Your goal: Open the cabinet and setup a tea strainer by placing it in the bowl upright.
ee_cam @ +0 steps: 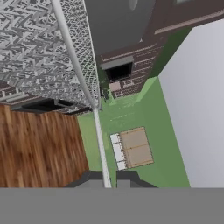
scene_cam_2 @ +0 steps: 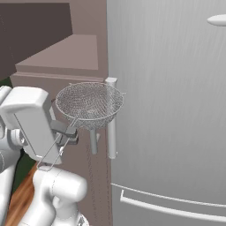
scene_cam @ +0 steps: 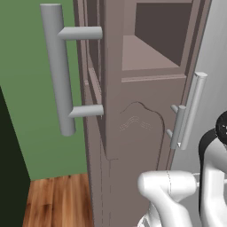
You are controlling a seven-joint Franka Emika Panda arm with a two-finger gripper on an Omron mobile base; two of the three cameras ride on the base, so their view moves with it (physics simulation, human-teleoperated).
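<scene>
the cabinet [scene_cam: 133, 133] stood with its door swung open, its long grey bar handle [scene_cam: 58, 71] facing out, an upper shelf [scene_cam: 146, 55] bare. the white arm reached up before it, the claw [scene_cam_2: 66, 131] pinched on the wire handle of the tea strainer [scene_cam_2: 90, 105], a round silvery mesh basket held level, mouth up, beside a grey fridge [scene_cam_2: 176, 110]
</scene>
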